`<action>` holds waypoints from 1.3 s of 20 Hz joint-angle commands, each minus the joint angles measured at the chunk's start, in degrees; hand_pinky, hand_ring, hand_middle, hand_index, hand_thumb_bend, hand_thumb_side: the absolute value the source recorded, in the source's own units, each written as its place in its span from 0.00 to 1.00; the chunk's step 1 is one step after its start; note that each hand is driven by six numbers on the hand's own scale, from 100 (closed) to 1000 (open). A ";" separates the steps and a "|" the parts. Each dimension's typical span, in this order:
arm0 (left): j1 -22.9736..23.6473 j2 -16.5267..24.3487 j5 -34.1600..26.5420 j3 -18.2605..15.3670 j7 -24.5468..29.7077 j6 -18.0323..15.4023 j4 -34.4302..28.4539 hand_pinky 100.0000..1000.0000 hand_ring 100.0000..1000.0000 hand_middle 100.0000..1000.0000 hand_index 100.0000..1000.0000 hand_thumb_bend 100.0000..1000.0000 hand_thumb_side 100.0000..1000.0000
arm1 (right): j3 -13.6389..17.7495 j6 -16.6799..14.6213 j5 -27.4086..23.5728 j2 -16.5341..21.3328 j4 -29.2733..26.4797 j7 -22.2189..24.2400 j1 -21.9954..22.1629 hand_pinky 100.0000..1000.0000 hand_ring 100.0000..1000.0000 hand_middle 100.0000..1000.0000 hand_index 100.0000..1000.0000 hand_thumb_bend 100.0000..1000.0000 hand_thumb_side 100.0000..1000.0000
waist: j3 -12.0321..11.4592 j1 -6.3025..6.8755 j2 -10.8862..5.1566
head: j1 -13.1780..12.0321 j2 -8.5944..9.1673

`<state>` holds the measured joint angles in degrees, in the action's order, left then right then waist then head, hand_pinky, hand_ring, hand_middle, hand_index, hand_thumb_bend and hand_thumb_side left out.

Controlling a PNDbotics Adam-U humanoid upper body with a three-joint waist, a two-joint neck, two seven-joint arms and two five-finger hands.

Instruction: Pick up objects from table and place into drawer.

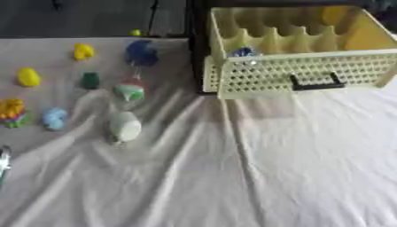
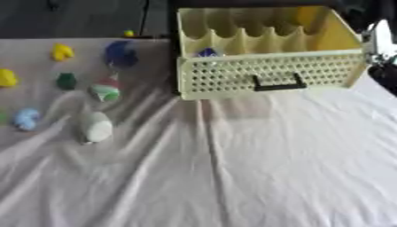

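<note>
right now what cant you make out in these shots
- Bluish thing in the drawer: mostly hidden behind the front wall, both views.
- Left hand: cut off by the left eye view's left edge; fingers unreadable.
- Right hand: cut off by the right eye view's right edge.
- Small toys such as the multicoloured one: too blurred to identify.

both views look steeply down from the robot's head onto the white cloth [image 1: 256, 177], facing away from the body. they share nearly the whole scene: the yellow drawer [image 1: 298, 73] at upper right and small toys at upper left. the right eye view sits slightly rightward, so everything shifts left in it.
</note>
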<state>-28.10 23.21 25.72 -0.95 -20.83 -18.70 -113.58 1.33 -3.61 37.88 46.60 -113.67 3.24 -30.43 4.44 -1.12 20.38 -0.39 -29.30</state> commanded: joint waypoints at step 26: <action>0.68 -0.67 -1.59 0.15 2.00 1.39 -1.01 0.68 0.84 0.81 0.91 0.07 1.00 | -19.50 10.41 -20.58 5.30 -0.92 45.50 -13.49 0.19 0.43 0.65 0.74 0.00 1.00 | -1.12 0.34 -4.11 | 1.86 -0.04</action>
<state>-27.03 22.14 24.43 -0.84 -18.95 -17.38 -113.58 -18.33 6.10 16.61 51.32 -113.72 48.13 -43.31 3.39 -0.80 17.15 1.26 -30.02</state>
